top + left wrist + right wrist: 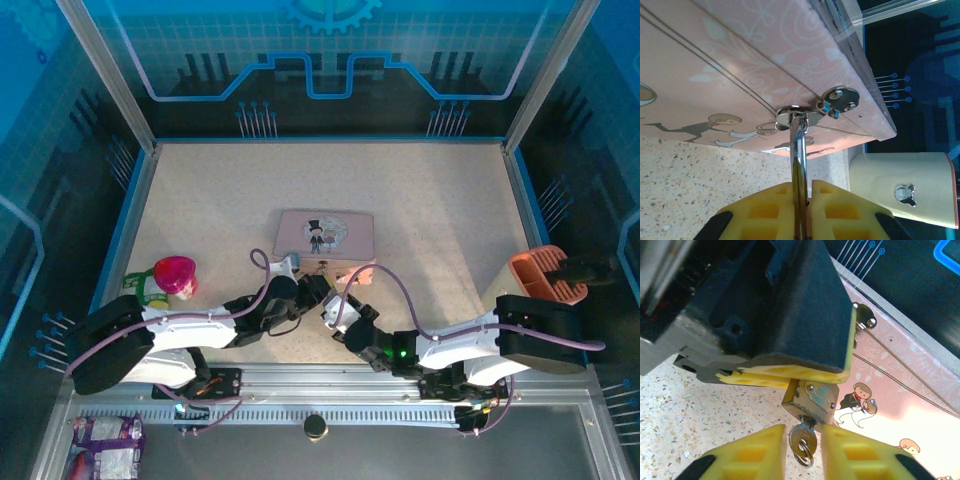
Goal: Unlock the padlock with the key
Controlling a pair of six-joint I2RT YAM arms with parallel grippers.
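Note:
The small silver padlock hangs off the front edge of the pink tin, just above the speckled table. My left gripper is shut on the padlock, which shows edge-on as a thin silver strip running up to the tin's metal hasp. In the right wrist view, the left gripper's yellow pads clamp the padlock's top. The key sits in the keyhole, its ring dangling. My right gripper is open, with a finger on each side of the key's head and a narrow gap either way.
A pink and green toy lies at the left, and an orange holder stands at the right. A pale part of my left arm sits just beside the tin's front corner. A snack packet lies off the table at bottom left.

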